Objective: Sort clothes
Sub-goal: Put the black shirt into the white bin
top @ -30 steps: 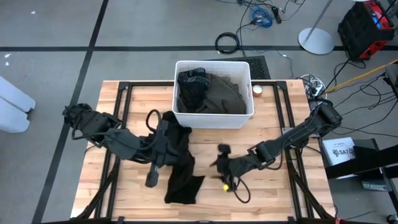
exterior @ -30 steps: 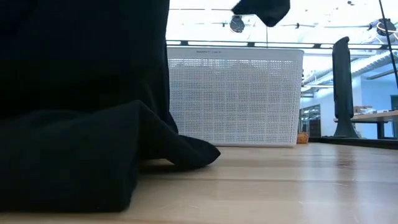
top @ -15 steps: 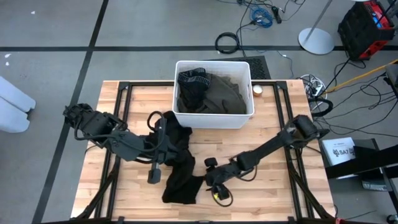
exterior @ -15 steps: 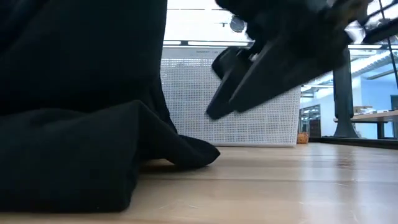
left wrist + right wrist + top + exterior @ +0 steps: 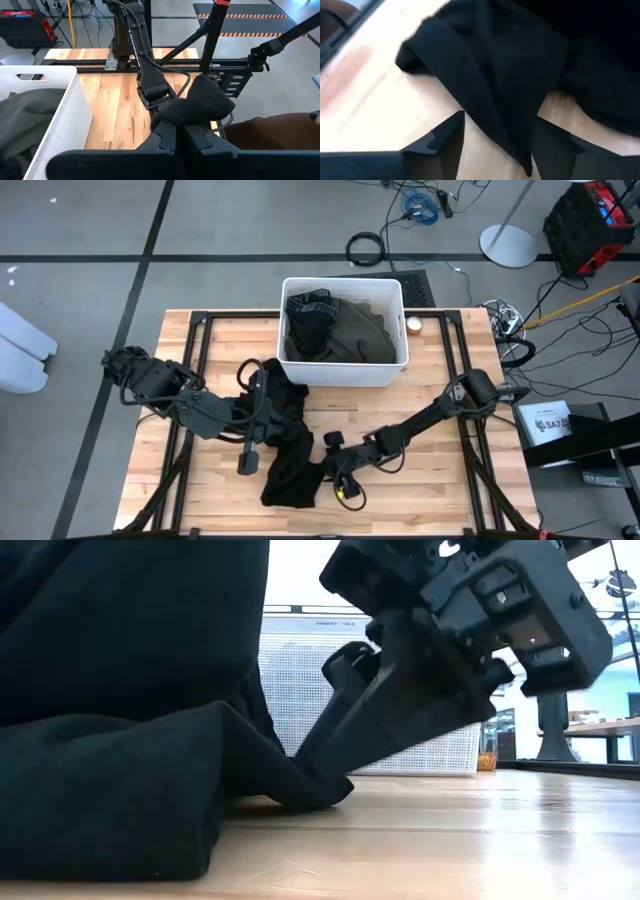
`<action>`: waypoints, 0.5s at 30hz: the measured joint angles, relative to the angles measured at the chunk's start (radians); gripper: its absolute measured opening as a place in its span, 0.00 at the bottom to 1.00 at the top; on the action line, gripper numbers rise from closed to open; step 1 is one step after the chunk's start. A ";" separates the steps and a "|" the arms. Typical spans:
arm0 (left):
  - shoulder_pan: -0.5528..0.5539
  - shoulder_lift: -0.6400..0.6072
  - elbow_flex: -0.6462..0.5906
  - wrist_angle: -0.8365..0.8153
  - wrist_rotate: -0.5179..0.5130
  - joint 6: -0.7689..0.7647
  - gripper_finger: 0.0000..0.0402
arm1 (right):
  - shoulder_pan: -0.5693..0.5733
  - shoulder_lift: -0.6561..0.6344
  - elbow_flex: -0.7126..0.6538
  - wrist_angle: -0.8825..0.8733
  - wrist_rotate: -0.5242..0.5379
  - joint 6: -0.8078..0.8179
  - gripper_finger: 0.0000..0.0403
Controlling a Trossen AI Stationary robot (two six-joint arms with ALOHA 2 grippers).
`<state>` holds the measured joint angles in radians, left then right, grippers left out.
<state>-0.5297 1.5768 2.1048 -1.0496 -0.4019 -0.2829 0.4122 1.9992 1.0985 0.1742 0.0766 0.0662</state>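
Bench: wooden slat top on a black frame, filling the middle of the high view; its pale boards run level across the low view.
Room: grey floor with dark tape lines around the bench; coiled cable at 12 o'clock beyond it, round stand base at 1 o'clock, red-and-black crate at 2 o'clock.
Bin: white plastic bin at 12 o'clock on the bench; a dark olive-green garment fills most of it, with a black piece on its 9 o'clock side.
Black garment: long black cloth runs from just beside the bin's 7 o'clock corner down toward 6 o'clock, its lower end heaped on the boards; in the low view it blocks the whole 9 o'clock half and hides part of the bin's mesh wall.
Left arm: reaches in from 9 o'clock; left pincer is together, clamped on a fold of the black garment, lifting its upper end off the bench.
Right arm: reaches in from 3 o'clock, low over the boards; right pincer stands apart, its fingers straddling the garment's edge at the heap's 3 o'clock side, tips at the wood.
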 joint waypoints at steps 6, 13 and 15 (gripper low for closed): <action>0.000 0.002 0.000 0.000 0.000 0.001 0.01 | -0.012 0.051 0.003 0.002 -0.003 0.031 0.28; 0.000 0.004 0.000 0.000 -0.004 0.001 0.02 | -0.011 0.008 0.017 -0.078 -0.023 0.007 0.02; 0.000 0.004 0.000 0.000 -0.017 0.001 0.02 | -0.002 -0.057 0.058 -0.197 -0.022 0.000 0.01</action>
<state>-0.5297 1.5806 2.1048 -1.0492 -0.4189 -0.2817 0.4102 1.9425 1.1561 -0.0229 0.0541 0.0661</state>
